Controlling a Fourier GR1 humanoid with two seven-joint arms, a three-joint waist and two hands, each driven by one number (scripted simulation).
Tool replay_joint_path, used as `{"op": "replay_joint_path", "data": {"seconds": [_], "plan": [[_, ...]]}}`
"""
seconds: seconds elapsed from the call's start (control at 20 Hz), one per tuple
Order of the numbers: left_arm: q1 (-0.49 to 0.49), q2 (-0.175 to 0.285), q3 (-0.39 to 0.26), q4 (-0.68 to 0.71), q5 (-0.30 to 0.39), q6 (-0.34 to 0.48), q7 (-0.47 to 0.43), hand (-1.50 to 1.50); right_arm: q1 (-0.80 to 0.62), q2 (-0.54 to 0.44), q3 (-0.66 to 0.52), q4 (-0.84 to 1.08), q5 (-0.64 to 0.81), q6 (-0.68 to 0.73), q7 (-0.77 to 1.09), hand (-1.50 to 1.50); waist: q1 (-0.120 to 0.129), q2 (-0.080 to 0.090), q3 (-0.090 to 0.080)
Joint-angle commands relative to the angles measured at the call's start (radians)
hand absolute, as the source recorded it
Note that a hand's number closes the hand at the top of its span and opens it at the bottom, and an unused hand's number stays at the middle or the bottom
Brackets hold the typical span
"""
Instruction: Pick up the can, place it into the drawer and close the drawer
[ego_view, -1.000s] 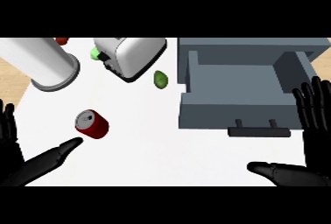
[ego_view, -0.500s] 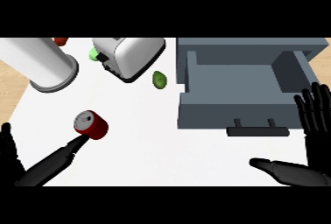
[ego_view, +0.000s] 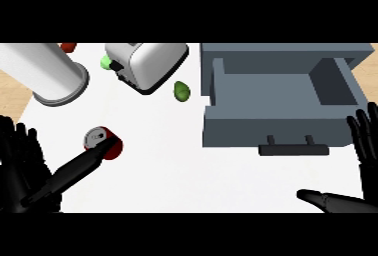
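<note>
The picking step is only beginning, as I am judging it. The can (ego_view: 98, 137) is standing on the counter (ego_view: 192, 185), left of the open drawer (ego_view: 251, 131) and well apart from it. The left hand (ego_view: 26, 185) is lying spread beside the can, with its fingers straight. Its thumb is pointing at the can and seems to be reaching across the middle of it, but nothing is curling round it. The right hand (ego_view: 364, 145) is resting open at the right edge, near the drawer front. For the next move, the left hand is needing to come over the can and close round it before lifting.
</note>
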Motion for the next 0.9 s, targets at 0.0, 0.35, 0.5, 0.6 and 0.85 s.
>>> {"op": "replay_joint_path", "data": {"seconds": [0.0, 0.35, 0.5, 0.6, 0.85], "plan": [[-0.034, -0.001, -0.032, 0.07, 0.017, 0.042, 0.002, -1.5, -0.057, -0.028, -0.043, -0.008, -0.035, 0.009, 0.065, -1.5, 0.002, 0.0, 0.0], [-0.025, -0.001, 0.015, 0.287, 0.205, 0.101, -0.239, -1.5, -0.051, -0.007, -0.007, -0.053, 0.034, -0.02, 0.091, -1.5, 0.002, 0.001, -0.001], [-0.004, -0.001, -0.04, 0.355, 0.228, 0.172, -0.306, -1.5, 0.012, -0.02, -0.067, -0.061, -0.039, 0.043, 0.026, -1.5, -0.001, 0.0, 0.0], [-0.024, -0.001, -0.063, 0.436, 0.29, 0.193, -0.374, -1.5, 0.004, 0.023, 0.005, -0.098, 0.021, 0.002, 0.06, -1.5, -0.001, 0.0, -0.001], [0.018, -0.001, 0.013, 0.465, 0.408, 0.147, -0.506, -1.5, 0.006, 0.001, -0.074, -0.033, -0.01, 0.031, 0.031, -1.5, 0.002, 0.0, 0.0]]}}
